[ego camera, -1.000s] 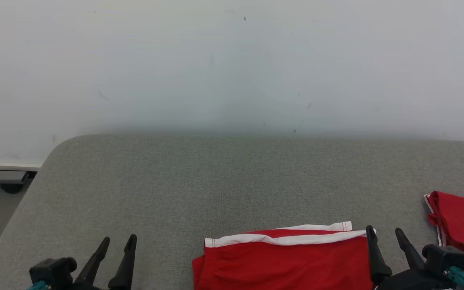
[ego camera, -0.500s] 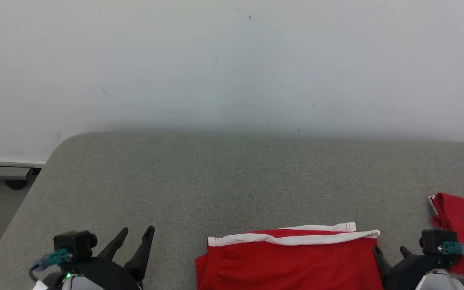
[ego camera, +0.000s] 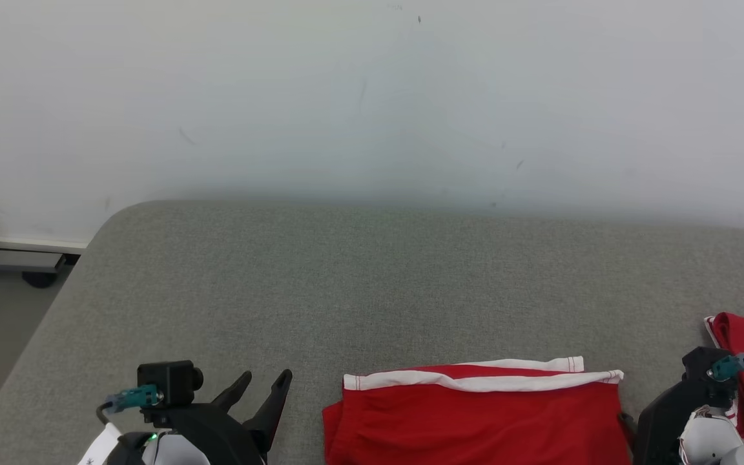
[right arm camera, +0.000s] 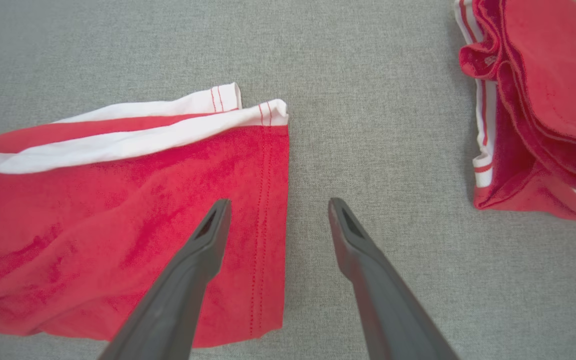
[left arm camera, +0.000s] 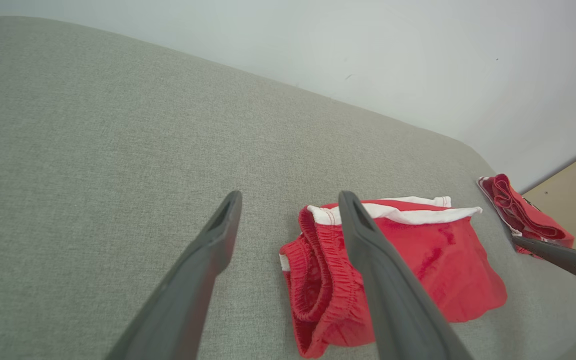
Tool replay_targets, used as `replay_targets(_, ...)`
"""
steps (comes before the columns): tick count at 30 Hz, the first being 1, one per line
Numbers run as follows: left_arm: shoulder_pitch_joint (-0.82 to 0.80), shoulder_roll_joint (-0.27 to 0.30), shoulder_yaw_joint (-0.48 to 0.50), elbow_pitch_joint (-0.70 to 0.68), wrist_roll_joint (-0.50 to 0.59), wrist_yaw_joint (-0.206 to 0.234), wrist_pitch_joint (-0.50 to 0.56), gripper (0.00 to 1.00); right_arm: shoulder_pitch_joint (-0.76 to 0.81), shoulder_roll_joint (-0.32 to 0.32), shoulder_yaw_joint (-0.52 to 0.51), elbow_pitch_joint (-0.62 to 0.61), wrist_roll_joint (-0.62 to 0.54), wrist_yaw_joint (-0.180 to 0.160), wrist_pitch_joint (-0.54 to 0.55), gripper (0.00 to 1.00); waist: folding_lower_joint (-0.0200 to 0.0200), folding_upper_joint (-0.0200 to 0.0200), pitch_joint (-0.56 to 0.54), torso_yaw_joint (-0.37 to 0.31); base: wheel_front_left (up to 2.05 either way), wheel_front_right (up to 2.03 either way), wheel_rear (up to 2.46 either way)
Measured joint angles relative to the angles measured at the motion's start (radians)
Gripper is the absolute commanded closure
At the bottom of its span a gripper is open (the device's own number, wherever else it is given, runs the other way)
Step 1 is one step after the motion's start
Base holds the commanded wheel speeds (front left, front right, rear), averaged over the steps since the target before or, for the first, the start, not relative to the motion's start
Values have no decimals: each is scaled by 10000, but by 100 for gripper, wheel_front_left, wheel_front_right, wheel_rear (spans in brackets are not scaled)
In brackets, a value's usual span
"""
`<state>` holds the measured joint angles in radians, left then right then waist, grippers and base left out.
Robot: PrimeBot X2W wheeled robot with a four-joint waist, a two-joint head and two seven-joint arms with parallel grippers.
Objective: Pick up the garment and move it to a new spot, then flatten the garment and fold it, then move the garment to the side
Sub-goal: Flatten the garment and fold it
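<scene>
Garment [ego camera: 475, 420]: red shorts, folded, lying between left jaws and right jaws; both wide open, nothing held. Waistband [left arm camera: 318, 272] and hem [right arm camera: 270, 200] best pinched together, so folds are kept.

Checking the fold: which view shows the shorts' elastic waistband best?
Left wrist view: the gathered waistband faces the camera. Head view gives a sliver of it; right wrist view shows the shorts' hem end instead.
</scene>
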<state>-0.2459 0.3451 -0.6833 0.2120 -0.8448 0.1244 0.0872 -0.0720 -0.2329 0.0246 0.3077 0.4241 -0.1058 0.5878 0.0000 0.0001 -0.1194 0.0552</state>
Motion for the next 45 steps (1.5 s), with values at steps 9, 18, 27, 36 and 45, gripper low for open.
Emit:
replay_targets(9,-111,-125,-109,196,8,0,274,0,-621,-8,-153,1110,270,-8,717,0,-1,-1,220,258,0,0,0)
replay_targets(18,-508,-324,-370,272,98,-4,537,0,-871,102,-506,2071,617,-58,917,0,-1,-1,434,772,0,0,0)
replay_targets(27,-709,-506,-571,284,171,-25,713,0,-1236,109,-792,2704,644,-105,984,0,-1,-1,674,1404,0,0,0)
replay_targets(36,-809,-727,-729,389,173,-113,750,0,-1712,169,-988,3152,690,-174,982,0,-1,-1,918,1954,0,0,0)
replay_targets(45,-887,-748,-719,575,171,-192,736,0,-2071,203,-1047,3628,690,-176,901,100,0,-1,1035,2247,0,0,0)
